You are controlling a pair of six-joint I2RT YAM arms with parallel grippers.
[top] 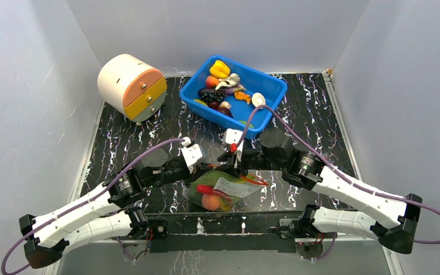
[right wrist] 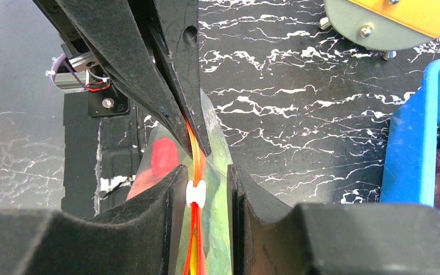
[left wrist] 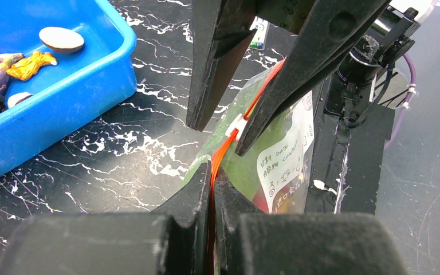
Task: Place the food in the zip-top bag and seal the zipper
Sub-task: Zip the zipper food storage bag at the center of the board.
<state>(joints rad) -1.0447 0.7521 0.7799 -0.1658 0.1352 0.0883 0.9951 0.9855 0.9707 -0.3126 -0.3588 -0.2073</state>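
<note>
The clear zip-top bag (top: 232, 184) lies at the near middle of the table. It holds a red chili (top: 206, 189), an orange-pink peach (top: 210, 201) and a yellow item. My left gripper (left wrist: 212, 172) is shut on the orange-red zipper strip (left wrist: 220, 150) at the bag's mouth and holds it up. My right gripper (right wrist: 205, 175) is nearly shut. Its jaws straddle the strip and its white slider (right wrist: 195, 193), with a gap on the right side. In the top view the left gripper (top: 209, 168) and the right gripper (top: 236, 166) meet tip to tip above the bag.
A blue bin (top: 270, 90) with several more toy foods stands at the back, just behind the right arm. A round cream drawer unit (top: 130, 86) with orange and yellow fronts stands at the back left. Grey walls enclose the black marbled table (top: 321, 114).
</note>
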